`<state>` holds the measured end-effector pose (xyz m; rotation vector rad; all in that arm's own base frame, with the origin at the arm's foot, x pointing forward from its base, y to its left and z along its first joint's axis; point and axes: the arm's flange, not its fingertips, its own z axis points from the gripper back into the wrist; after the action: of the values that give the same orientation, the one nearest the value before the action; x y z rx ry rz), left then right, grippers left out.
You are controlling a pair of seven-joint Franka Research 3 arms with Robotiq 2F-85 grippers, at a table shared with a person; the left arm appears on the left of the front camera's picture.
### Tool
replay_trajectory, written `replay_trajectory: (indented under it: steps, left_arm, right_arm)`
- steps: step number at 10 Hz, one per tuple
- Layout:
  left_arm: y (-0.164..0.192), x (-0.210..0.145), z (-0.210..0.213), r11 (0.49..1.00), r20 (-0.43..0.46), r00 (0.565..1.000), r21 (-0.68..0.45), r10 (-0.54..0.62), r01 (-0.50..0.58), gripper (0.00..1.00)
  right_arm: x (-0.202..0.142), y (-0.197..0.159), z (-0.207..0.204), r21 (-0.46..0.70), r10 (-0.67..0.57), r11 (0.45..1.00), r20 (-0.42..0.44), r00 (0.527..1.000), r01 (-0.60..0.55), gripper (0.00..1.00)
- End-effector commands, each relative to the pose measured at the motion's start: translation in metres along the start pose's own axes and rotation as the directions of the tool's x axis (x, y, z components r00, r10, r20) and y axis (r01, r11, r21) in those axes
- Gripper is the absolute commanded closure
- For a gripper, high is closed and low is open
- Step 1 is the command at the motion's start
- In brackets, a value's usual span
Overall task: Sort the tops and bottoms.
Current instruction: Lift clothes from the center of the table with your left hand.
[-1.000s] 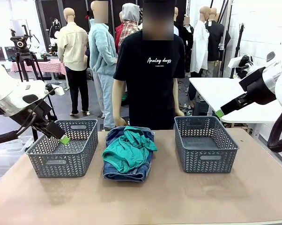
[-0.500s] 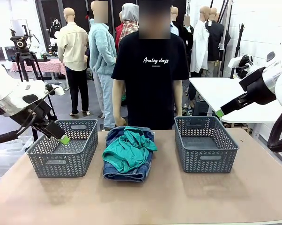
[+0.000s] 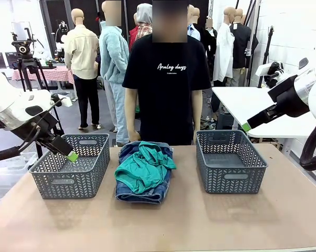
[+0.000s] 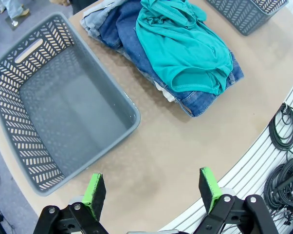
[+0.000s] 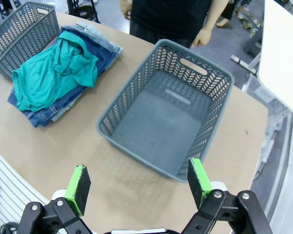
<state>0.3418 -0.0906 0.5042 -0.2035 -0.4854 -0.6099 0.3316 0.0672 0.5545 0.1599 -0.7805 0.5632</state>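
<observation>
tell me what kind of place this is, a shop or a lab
Most likely a robotics lab, not a shop: white robot arms flank a work table with grey baskets, a camera tripod stands behind, and cables lie beside it.

Soft, matt cloth on the teal top [image 3: 145,170]; coarser weave on the denim jeans [image 3: 139,195]; matt moulded plastic grey baskets [image 3: 69,181]; smooth, dull tabletop [image 3: 200,220].

The front camera stands at the near side of the desk [image 3: 210,220] and faces across it to the person [image 3: 166,79], far enough back to take in the full width. Each wrist camera looks steeply down past its own tool. The left tool [image 4: 151,187] has the left basket [image 4: 15,122] just ahead of it, and the right tool [image 5: 139,181] has the right basket [image 5: 132,102]. All three views share the clothes pile [image 3: 143,173], farther ahead of both tools.
</observation>
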Motion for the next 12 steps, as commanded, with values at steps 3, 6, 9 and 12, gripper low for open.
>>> replay_trajectory:
  steps: [3, 6, 9, 12]
  left_arm:
    - [0.0012, -0.0016, 0.0011, 1.0, -0.001, 1.0, -0.005, -0.002, 0.002, 0.0]
    - [0.0012, -0.0016, 0.0011, 1.0, -0.001, 1.0, -0.005, -0.002, 0.002, 0.0]
    - [0.0012, -0.0016, 0.0011, 1.0, -0.001, 1.0, -0.005, -0.002, 0.002, 0.0]
    - [0.0012, -0.0016, 0.0011, 1.0, -0.001, 1.0, -0.005, -0.002, 0.002, 0.0]
  right_arm:
    - [0.0002, 0.0003, 0.0001, 0.009, -0.006, 1.0, 0.004, 1.0, 0.006, 0.0]
    - [0.0002, 0.0003, 0.0001, 0.009, -0.006, 1.0, 0.004, 1.0, 0.006, 0.0]
    - [0.0002, 0.0003, 0.0001, 0.009, -0.006, 1.0, 0.004, 1.0, 0.006, 0.0]
    - [0.0002, 0.0003, 0.0001, 0.009, -0.006, 1.0, 0.004, 1.0, 0.006, 0.0]
